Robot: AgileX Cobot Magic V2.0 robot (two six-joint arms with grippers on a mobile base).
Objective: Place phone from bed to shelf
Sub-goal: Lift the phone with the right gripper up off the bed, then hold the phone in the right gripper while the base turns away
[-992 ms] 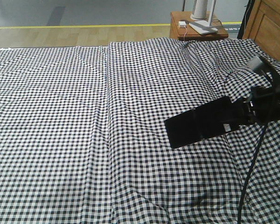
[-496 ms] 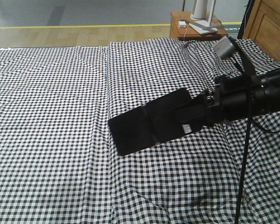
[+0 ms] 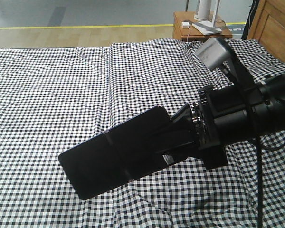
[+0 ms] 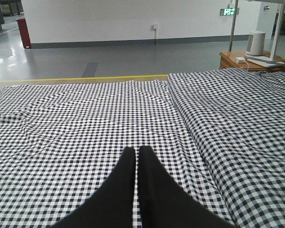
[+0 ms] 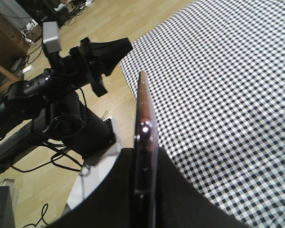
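My right gripper (image 3: 170, 140) is clamped on one end of the phone (image 3: 104, 164), with a finger on each flat face. From my right wrist, the phone shows edge-on between them. It is in the air above the bed (image 3: 47, 85), over the near part of the checked sheet. It is tilted, so the free end sits lower than the gripped end.

My left gripper (image 4: 135, 159) has its fingers pressed together with nothing between them, and it points out across the bed. My left arm (image 5: 61, 83) stands off the bed's edge, over the wooden floor (image 5: 128, 19). A small nightstand (image 3: 199, 29) sits beyond the bed's far edge.
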